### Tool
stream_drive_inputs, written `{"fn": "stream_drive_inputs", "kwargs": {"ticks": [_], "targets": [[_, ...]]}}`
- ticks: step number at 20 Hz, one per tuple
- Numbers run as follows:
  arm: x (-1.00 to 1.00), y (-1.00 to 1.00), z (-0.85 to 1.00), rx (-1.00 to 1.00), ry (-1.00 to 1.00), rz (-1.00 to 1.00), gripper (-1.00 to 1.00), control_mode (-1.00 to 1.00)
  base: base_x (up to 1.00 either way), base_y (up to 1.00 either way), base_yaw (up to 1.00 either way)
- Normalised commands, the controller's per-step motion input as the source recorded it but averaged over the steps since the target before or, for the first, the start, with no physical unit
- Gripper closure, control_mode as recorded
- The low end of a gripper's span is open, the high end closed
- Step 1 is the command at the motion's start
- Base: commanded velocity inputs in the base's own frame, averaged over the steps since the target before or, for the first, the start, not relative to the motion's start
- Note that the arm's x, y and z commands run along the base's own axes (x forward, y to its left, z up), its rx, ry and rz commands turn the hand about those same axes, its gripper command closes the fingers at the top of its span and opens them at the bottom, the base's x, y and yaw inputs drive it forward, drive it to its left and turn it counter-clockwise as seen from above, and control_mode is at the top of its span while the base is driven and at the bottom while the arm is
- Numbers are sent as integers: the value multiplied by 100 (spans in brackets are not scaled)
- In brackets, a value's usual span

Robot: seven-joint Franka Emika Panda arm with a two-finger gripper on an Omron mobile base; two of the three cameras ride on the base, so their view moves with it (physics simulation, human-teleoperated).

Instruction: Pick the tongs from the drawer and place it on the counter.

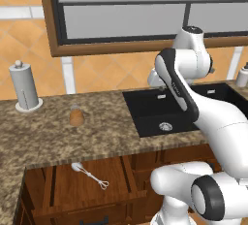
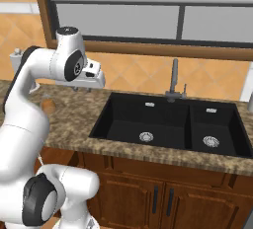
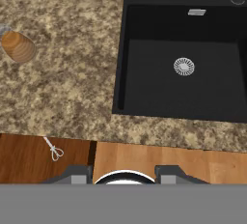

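One pair of tongs lies in the one open drawer, toward 7 o'clock in the left base view. One brown shaker stands on the counter at about 9 o'clock, and one paper-towel holder stands at 10 o'clock. One black sink has two basins and two drains, with one faucet behind it at 12 o'clock. Two cabinet doors sit below.

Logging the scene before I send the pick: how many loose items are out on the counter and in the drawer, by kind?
Tongs, lying in the open drawer: 1
Brown shaker on the counter: 1
Paper towel holder on the counter: 1
Soap dispenser on the counter: 1
Total: 4
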Motion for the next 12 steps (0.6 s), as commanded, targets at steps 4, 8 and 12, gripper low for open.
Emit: {"fn": "stream_drive_inputs", "kwargs": {"ticks": [4,8,12], "targets": [[-19,0,-36,0,0,0,-100,-100,0,0,0],[-23,6,-69,0,-3,5,-100,-100,0,0,0],[-18,29,-66,0,-2,5,-100,-100,0,0,0]]}}
